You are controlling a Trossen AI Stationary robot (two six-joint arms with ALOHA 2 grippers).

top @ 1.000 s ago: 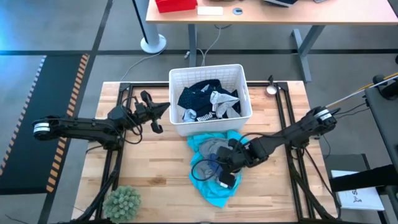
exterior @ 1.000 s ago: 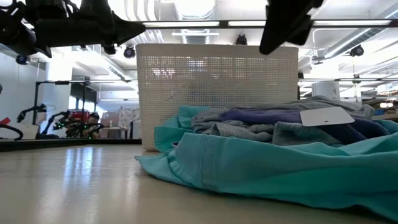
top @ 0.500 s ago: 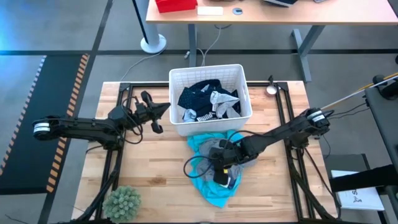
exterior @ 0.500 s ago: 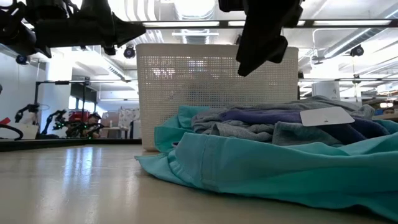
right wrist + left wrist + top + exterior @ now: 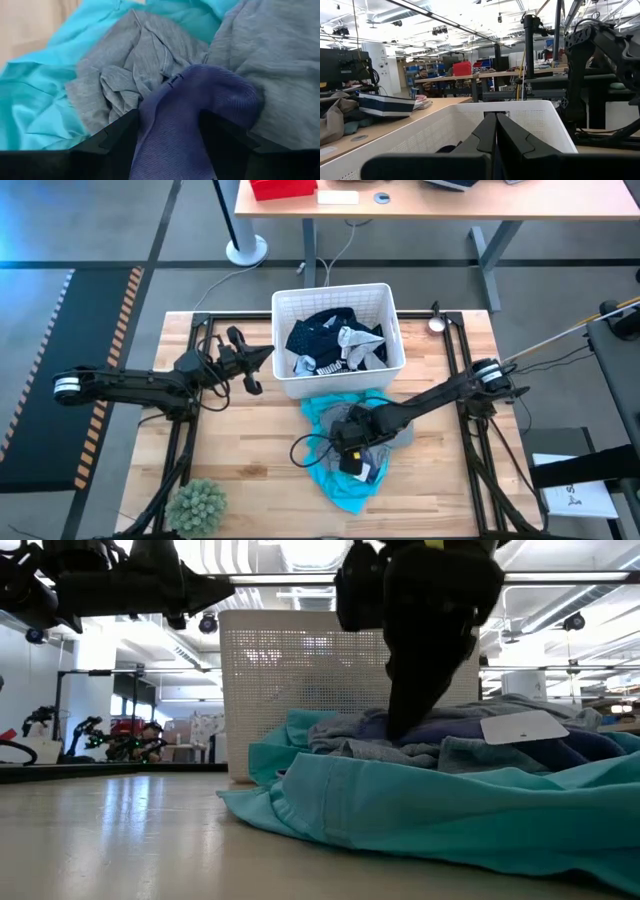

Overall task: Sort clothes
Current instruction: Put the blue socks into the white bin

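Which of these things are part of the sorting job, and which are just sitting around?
Job: turquoise garment, grey garment, blue-purple garment between the right gripper fingers, dark clothes in the basket, white basket.
Lying about: fuzzy green ball.

One white slotted basket (image 5: 288,385) is sitting on the tabletop (image 5: 250,470). Inside the basket, at least three garments are lying: one navy patterned (image 5: 322,330), one white (image 5: 351,338) and one grey (image 5: 366,357); a further count cannot be made. Just in front of the basket, three garments are lying in one pile: one turquoise (image 5: 345,490), one grey (image 5: 120,75) and one blue-violet (image 5: 192,115). One fuzzy green ball (image 5: 197,506) is sitting well apart from the basket. Two arms are working, one pincer each.
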